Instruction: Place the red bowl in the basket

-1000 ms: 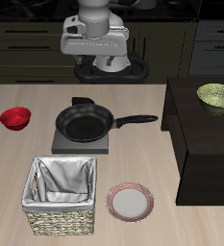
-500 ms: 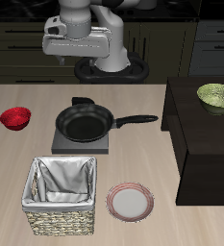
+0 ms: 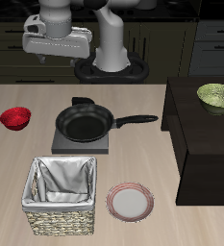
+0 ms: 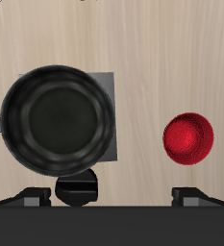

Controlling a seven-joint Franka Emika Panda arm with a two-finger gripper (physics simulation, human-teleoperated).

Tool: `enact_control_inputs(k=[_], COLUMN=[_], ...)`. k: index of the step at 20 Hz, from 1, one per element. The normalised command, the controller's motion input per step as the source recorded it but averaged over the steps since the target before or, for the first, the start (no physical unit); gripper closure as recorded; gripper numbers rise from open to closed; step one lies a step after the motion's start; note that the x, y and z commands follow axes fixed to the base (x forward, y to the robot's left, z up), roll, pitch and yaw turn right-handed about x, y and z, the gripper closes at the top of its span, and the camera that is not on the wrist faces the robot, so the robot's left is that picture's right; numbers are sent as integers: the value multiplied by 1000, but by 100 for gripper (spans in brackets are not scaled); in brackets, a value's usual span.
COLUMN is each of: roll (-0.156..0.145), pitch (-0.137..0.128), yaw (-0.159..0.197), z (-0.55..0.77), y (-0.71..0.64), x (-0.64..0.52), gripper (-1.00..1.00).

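The red bowl point(image 3: 15, 118) is small and glossy and sits upright on the wooden table near its side edge, level with the frying pan. It also shows in the wrist view point(image 4: 188, 138), empty. The basket point(image 3: 61, 223) is square woven wicker with a grey-white cloth lining and stands near the table's front edge, in front of the pan. My gripper point(image 3: 56, 56) hangs high above the table's back edge, farther back than the bowl and well above it. Its fingers point(image 4: 32, 197) stand wide apart in the wrist view, open and empty.
A black frying pan point(image 3: 83, 124) sits on a grey burner plate between the bowl and a dark side cabinet point(image 3: 205, 144). A green patterned bowl point(image 3: 216, 95) rests on that cabinet. A flat pink-rimmed plate point(image 3: 130, 202) lies beside the basket.
The gripper has swung sideways along the table's back toward the red bowl's side and stayed at about the same height. The objects on the table have not moved.
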Motion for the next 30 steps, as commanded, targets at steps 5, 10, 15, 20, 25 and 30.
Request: enact_control_inputs(k=[5,10,15,20,25,30], roll=[3,-36,-36,23,-6,-47], pitch=[-9,-23,20,3,-1,-18], yaw=[-9,11,-8,-10,-18,-25], z=[13,21,-47,3,-4,38], y=[-501,-495,-407,-169,-575,-555], x=[24,9,59,-30,30,7], gripper=[-100,-100,-100,-100,-100,-100])
